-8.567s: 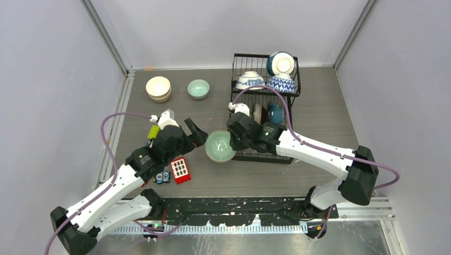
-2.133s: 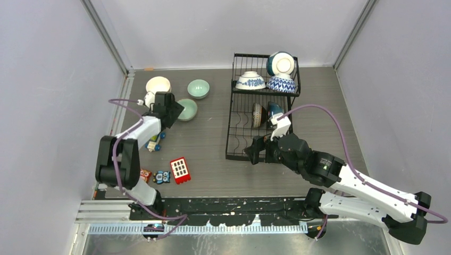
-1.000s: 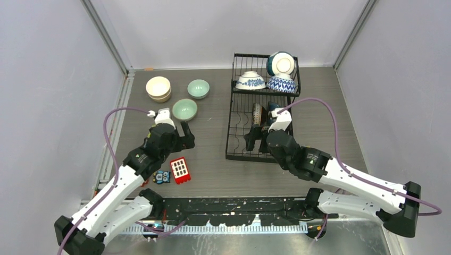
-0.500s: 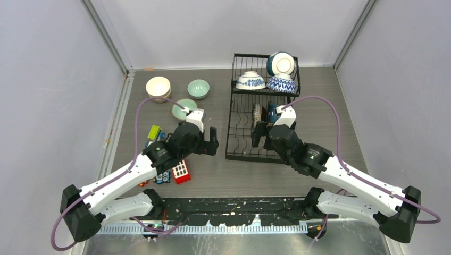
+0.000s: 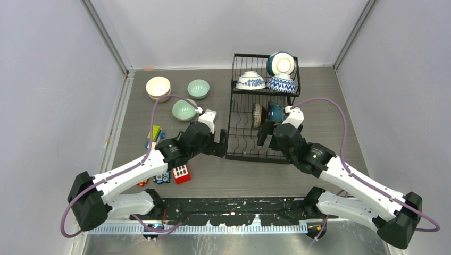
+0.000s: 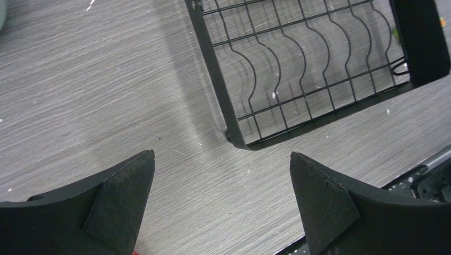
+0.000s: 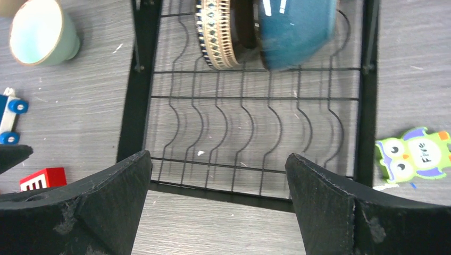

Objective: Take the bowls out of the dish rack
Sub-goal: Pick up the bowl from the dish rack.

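Both arms hang over the near end of the dish rack point(image 5: 244, 158) with nothing in them. The left gripper point(image 6: 220, 159) is spread wide above bare table just beside the rack's near left corner. The right gripper point(image 7: 218, 156) gapes just as wide over the empty front slots, facing the two bowls on the lower tier. Those two, a brown bowl with a patterned rim point(image 7: 218, 32) and a dark teal bowl point(image 7: 295, 32), stand on edge, touching, propped by the curved wires at the far end. I'd say that is why the right arm is lined up low along the slots: it needs a finger either side of a rim. Up in the raised basket sit a white-and-blue bowl point(image 5: 250, 81), a blue patterned bowl point(image 5: 281, 84) and a teal bowl tipped on its side point(image 5: 280, 64). Out on the table to the left are a cream bowl point(image 5: 158, 87), a pale green bowl point(image 5: 198, 88) and a second green bowl point(image 5: 184, 110). They are grouped well apart from the rack, apparently as the drop-off spot within the left arm's reach.
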Controlling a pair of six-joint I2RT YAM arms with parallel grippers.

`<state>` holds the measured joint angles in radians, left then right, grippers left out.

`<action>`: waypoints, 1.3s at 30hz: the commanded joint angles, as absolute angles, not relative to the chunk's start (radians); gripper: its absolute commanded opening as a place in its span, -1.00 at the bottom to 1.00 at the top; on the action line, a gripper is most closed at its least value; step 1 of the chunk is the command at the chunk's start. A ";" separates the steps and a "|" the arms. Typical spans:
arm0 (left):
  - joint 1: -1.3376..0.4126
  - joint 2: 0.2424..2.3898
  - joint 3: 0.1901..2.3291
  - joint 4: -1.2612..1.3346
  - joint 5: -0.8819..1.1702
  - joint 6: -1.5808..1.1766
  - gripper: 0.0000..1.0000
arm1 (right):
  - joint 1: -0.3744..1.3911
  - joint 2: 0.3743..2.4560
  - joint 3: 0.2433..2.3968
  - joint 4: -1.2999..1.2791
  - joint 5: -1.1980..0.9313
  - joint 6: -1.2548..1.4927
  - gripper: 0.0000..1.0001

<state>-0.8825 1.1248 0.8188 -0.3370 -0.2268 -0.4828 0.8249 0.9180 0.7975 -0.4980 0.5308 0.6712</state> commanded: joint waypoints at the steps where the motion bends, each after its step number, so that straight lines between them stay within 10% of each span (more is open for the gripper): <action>1: -0.885 1.118 0.856 -0.237 -0.182 -0.509 0.99 | 0.783 0.827 0.769 -0.573 0.593 0.780 0.98; 39: -0.842 1.474 0.822 0.561 0.102 -0.784 0.81 | 0.678 0.729 0.616 -0.374 0.640 0.747 0.77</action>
<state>-0.8482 1.4673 0.8165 0.4282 0.0814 -0.7387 0.6846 0.7593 0.6048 -0.4213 0.6353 0.8028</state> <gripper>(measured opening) 0.910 0.888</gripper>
